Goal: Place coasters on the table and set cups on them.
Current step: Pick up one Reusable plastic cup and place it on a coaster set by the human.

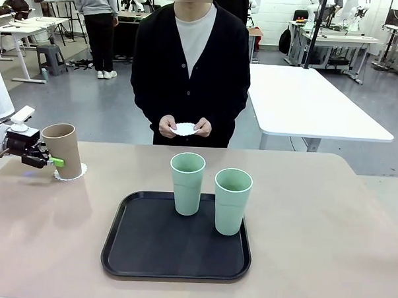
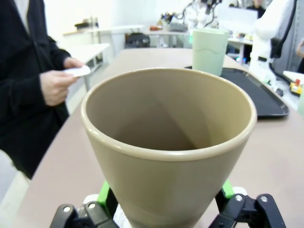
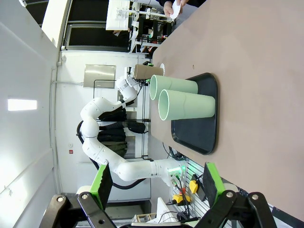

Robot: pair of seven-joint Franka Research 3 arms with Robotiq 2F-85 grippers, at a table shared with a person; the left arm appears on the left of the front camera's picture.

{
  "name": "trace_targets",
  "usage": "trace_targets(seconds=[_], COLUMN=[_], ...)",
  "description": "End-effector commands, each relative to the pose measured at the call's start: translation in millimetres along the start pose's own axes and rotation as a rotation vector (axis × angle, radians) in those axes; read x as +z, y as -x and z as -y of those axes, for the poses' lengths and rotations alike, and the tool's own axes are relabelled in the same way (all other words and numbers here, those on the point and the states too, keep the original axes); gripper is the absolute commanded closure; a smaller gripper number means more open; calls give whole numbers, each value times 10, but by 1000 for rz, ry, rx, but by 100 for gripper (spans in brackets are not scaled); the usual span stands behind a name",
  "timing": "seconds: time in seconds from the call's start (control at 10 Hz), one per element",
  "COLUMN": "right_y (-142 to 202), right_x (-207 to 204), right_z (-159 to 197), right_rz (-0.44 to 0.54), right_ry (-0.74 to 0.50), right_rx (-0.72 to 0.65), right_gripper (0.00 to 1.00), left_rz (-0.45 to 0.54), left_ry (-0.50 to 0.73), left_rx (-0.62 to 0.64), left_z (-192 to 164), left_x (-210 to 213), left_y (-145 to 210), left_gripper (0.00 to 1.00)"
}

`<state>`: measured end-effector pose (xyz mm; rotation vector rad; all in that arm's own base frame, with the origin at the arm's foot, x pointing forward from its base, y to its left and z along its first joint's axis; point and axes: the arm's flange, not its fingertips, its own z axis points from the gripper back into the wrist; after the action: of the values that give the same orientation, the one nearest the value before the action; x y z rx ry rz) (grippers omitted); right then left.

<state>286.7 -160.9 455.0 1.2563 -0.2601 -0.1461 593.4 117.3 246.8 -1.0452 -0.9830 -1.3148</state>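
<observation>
A tan-brown cup (image 1: pixel 61 149) stands upright on a white coaster (image 1: pixel 79 172) at the far left of the beige table (image 1: pixel 328 220). My left gripper (image 1: pixel 60 159) is open around the cup's lower part, its green pads (image 2: pixel 107 194) flanking the cup (image 2: pixel 168 142). Two mint-green cups (image 1: pixel 187 183) (image 1: pixel 232 200) stand on the black tray (image 1: pixel 148 252). The person at the far side holds another coaster (image 1: pixel 185 128) in both hands. My right gripper (image 3: pixel 156 185) is open with nothing between its fingers, well off from the cups (image 3: pixel 185 104).
The tray sits at the middle front of the table. A white table (image 1: pixel 307 101) stands behind at the right. Bare tabletop lies to the tray's left and right.
</observation>
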Motion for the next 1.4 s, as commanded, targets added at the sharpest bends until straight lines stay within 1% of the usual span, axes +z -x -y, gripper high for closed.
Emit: trace_targets(seconds=[0.0, 0.7, 0.8, 1.1, 1.3], right_y=[-3, -3, -3, -3, -3], right_x=[-6, -6, -6, -6, -6], right_z=[-4, -4, -4, -4, -4], right_rz=[1, 1, 1, 1, 1], right_ry=[-14, -14, -14, -14, -14], right_rx=[6, 6, 6, 6, 6], right_gripper=[0, 0, 0, 0, 0], left_rz=[-40, -132, -168, -192, -233], left_ry=[10, 24, 20, -14, -35], left_rx=[-32, -14, -19, -36, -30], left_z=[30, 72, 81, 55, 54], left_x=[47, 178, 221, 365, 446], left_y=[-47, -68, -65, -83, -105], left_gripper=[0, 0, 0, 0, 0])
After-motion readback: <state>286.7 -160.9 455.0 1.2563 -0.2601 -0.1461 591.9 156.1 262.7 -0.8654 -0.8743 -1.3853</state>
